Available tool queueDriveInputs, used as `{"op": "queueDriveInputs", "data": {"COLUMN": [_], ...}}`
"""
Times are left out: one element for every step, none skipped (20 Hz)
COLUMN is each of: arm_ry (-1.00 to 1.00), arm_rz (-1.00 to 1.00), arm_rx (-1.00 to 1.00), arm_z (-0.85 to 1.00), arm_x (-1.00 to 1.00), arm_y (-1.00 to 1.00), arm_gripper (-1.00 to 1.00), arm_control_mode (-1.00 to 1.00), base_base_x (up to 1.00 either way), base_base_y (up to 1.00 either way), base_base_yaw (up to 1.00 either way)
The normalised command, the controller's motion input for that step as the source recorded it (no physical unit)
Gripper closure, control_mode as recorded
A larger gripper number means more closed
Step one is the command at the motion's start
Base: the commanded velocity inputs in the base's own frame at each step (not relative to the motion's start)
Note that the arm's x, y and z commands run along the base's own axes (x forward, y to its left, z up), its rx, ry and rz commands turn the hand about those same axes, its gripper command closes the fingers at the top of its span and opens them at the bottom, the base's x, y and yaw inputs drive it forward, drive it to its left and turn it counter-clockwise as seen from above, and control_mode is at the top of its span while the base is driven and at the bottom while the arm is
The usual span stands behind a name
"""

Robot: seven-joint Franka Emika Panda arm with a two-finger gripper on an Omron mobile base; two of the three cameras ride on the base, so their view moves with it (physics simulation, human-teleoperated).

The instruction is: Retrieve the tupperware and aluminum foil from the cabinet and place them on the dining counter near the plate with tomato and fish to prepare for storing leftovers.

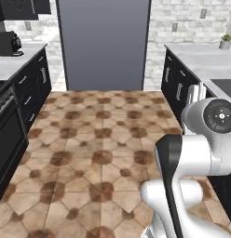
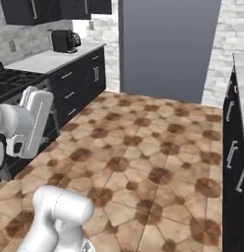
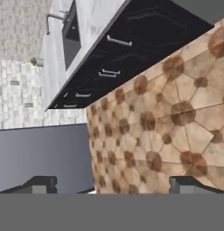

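Transit step: base sits on the tiled floor [image 1: 89, 153] facing the grey fridge [image 1: 104, 44], nothing fetched yet. End effector [image 3: 111, 185] released, tips spread wide, empty. Black wall cabinets [image 2: 50, 9] hang left of the fridge; tupperware and foil unseen, probably inside. Next: drive to the cabinet, reach the handle.

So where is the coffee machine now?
The coffee machine stands on the left worktop, by the brick wall, under the black wall cabinets.
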Motion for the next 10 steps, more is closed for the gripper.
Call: {"op": "queueDriveInputs", "data": {"arm_ry": [0.00, 0.00, 0.00, 0.00, 0.00, 0.00, 0.00, 0.00, 0.00, 0.00], "arm_rz": [0.00, 0.00, 0.00, 0.00, 0.00, 0.00, 0.00, 0.00, 0.00, 0.00], "arm_rx": [0.00, 0.00, 0.00, 0.00, 0.00, 0.00, 0.00, 0.00, 0.00, 0.00], "arm_z": [0.00, 0.00, 0.00, 0.00, 0.00, 0.00, 0.00, 0.00, 0.00, 0.00], "arm_x": [0.00, 0.00, 0.00, 0.00, 0.00, 0.00, 0.00, 0.00, 0.00, 0.00], "arm_y": [0.00, 0.00, 0.00, 0.00, 0.00, 0.00, 0.00, 0.00, 0.00, 0.00], "arm_gripper": [-1.00, -1.00, -1.00, -1.00, -1.00, -1.00, -1.00, -1.00, -1.00, -1.00], "arm_control_mode": [1.00, 1.00, 1.00, 1.00, 1.00, 1.00, 1.00, 1.00, 1.00, 1.00], "base_base_x": [1.00, 1.00, 1.00, 1.00, 1.00, 1.00, 1.00, 1.00, 1.00, 1.00], "base_base_y": [0.00, 0.00, 0.00, 0.00, 0.01, 0.03, 0.04, 0.07, 0.09, 0.09], "base_base_yaw": [-0.09, -0.10, -0.10, -0.11, -0.09, -0.09, -0.08, -0.06, -0.04, -0.03]}}
